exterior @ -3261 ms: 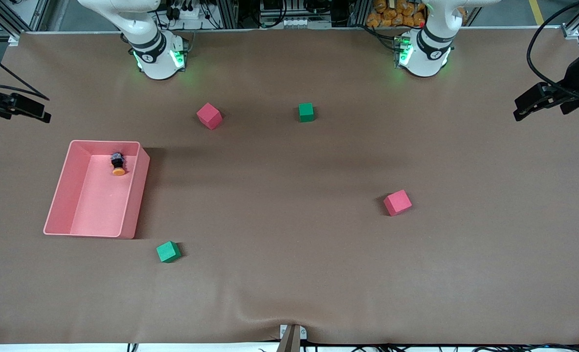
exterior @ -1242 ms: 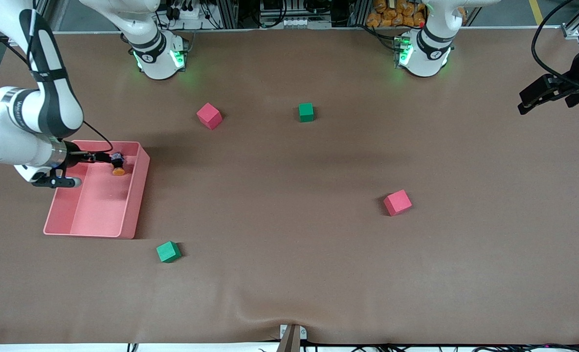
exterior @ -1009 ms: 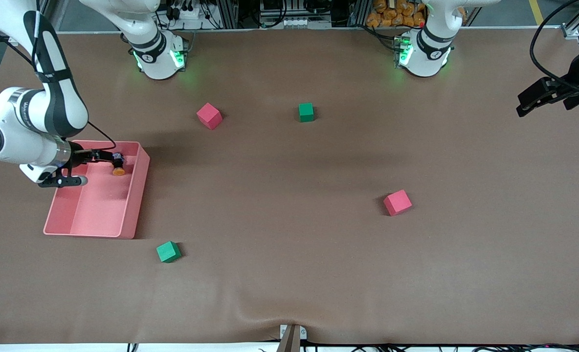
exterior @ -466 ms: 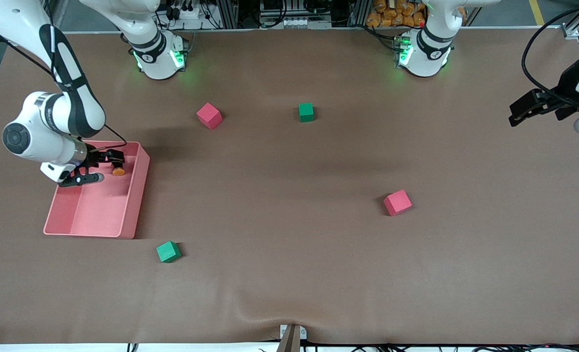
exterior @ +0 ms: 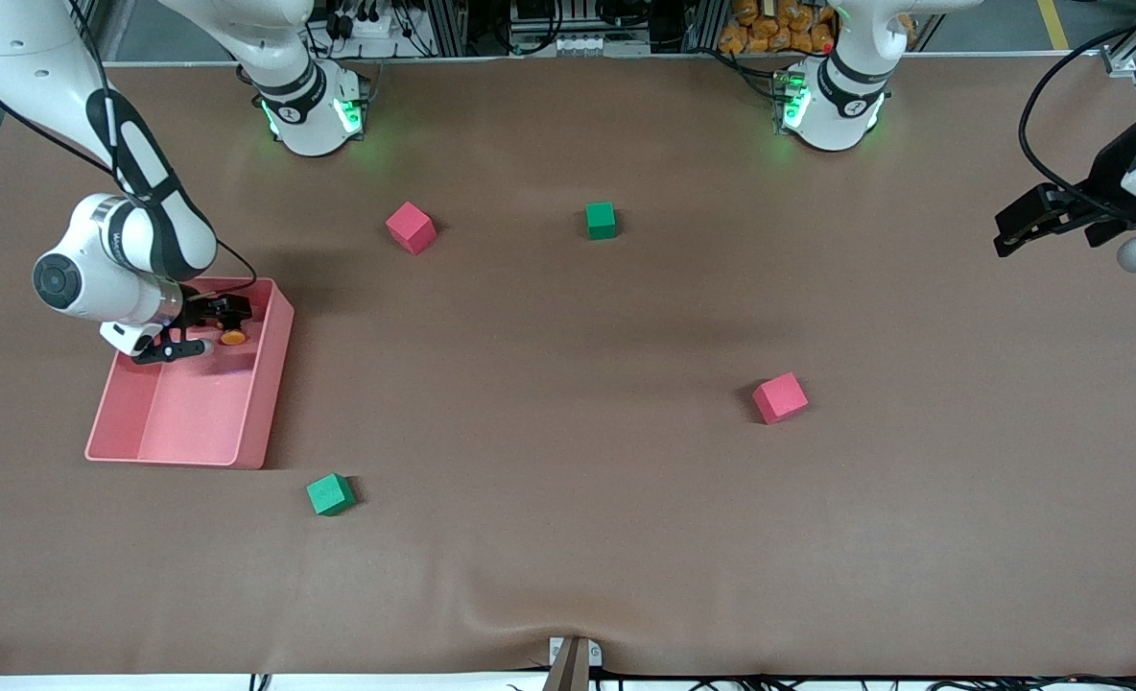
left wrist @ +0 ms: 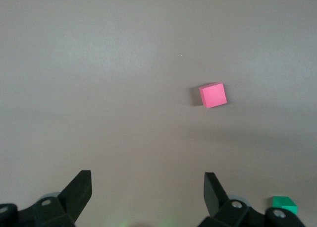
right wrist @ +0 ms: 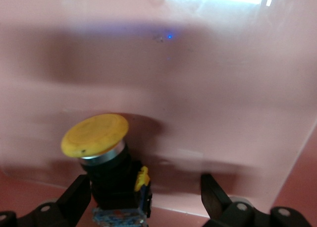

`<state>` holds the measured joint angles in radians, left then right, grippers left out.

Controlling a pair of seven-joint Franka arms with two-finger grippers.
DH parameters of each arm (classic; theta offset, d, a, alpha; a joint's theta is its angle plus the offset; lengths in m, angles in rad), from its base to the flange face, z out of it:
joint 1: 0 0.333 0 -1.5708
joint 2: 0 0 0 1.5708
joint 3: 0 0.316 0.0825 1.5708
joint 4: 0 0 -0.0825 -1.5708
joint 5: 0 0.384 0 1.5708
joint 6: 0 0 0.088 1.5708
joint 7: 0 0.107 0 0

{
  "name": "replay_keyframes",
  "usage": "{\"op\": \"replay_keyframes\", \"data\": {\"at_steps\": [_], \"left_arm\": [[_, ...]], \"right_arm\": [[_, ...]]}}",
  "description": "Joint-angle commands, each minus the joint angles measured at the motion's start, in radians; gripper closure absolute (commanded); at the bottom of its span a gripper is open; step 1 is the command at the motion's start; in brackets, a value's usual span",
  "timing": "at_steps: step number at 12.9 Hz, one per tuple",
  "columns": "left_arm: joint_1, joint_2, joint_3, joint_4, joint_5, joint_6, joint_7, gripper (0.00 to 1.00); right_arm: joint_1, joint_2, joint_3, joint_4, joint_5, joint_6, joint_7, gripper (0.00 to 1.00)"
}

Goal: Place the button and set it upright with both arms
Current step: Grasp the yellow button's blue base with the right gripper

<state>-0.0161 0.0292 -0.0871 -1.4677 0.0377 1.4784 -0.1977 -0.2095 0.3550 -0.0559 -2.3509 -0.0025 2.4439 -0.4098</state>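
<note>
We see the right gripper (exterior: pixel 211 319) at the left of the frame, now down inside the pink tray (exterior: pixel 271 384), where seconds ago only the tray showed. Its jaws are spread wide and hold nothing. The button (exterior: pixel 233 336) lies on its side in the tray's upper part, orange cap toward the camera; in the right wrist view (right wrist: pixel 106 162) it seems to sit between the fingers, nearer one finger. We judge the grasp is next. The left gripper (exterior: pixel 1029 219) waits released at the right edge.
</note>
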Motion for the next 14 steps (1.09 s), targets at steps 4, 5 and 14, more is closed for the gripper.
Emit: {"op": "replay_keyframes", "data": {"at_steps": [4, 5, 14], "left_arm": [[0.005, -0.002, -0.003, 0.004, 0.021, 0.000, 0.015, 0.00], [0.007, -0.002, -0.003, 0.006, 0.021, -0.001, 0.015, 0.00], [0.010, 0.000, -0.002, 0.006, 0.022, 0.002, 0.014, 0.00]], "right_arm": [[-0.002, 0.024, 0.016, -0.007, -0.010, 0.039, -0.015, 0.00], [-0.001, 0.033, 0.016, -0.007, -0.008, 0.059, -0.015, 0.00], [0.001, 0.039, 0.016, -0.004, -0.010, 0.066, -0.017, 0.00]]}}
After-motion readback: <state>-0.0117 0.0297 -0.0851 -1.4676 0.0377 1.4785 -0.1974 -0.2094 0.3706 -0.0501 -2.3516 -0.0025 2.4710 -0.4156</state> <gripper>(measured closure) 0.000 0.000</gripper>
